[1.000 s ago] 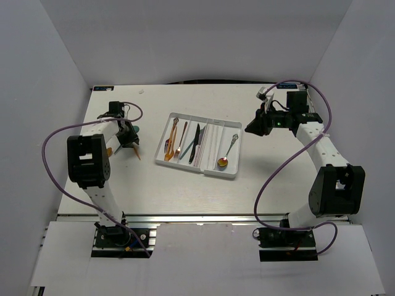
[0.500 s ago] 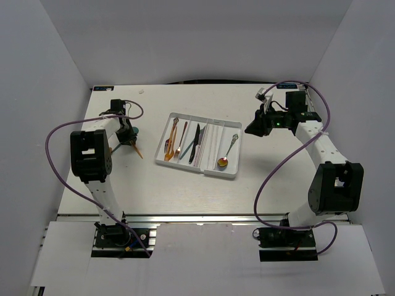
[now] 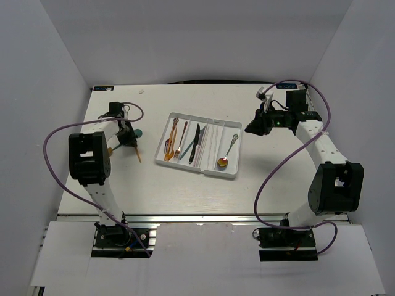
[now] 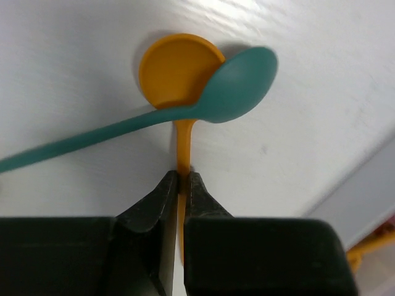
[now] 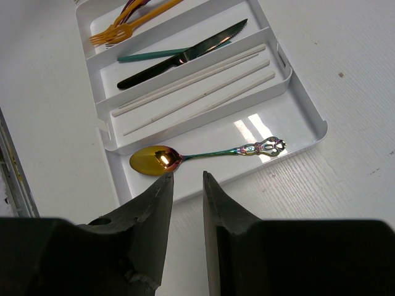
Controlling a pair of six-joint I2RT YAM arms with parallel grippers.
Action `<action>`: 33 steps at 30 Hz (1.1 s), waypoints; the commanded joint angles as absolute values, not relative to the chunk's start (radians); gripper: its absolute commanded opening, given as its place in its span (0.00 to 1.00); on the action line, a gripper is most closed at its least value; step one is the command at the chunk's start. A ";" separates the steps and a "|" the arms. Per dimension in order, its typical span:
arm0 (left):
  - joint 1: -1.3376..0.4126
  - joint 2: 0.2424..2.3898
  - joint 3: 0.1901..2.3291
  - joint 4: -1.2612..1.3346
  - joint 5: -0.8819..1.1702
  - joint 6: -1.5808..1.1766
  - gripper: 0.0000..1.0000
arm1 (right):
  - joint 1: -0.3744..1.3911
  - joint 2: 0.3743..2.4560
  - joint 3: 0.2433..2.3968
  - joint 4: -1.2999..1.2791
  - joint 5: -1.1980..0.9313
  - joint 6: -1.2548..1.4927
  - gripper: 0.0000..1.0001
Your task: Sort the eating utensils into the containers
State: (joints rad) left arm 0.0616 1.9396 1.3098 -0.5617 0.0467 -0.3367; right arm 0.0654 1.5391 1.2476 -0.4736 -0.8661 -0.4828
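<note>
Orange spoon [image 4: 177, 69], slim handle pinched in left hand [image 4: 183, 179]; right hand [image 5: 186, 179] part-open, empty

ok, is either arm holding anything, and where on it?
The left gripper pinches the orange spoon by its handle, near the bowl; the teal spoon lying across it is not gripped. The right gripper holds nothing.

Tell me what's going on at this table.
The left tool is clamped on the handle of an orange spoon lying on the table, with a teal spoon lying across its bowl. The right tool hangs open and empty beside the white tray, near an iridescent spoon. The tray's other compartments hold forks, knives and chopsticks.
</note>
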 commanded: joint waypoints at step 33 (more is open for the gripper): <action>0.202 1.666 1.167 -0.189 1.000 -0.748 0.03 | 0.061 1.511 1.290 -0.482 -0.897 -0.492 0.32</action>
State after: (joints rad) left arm 0.1974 1.7222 1.1431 -0.2562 0.9211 -0.7128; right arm 0.0654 1.5387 1.2476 -0.4740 -0.8711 -0.4824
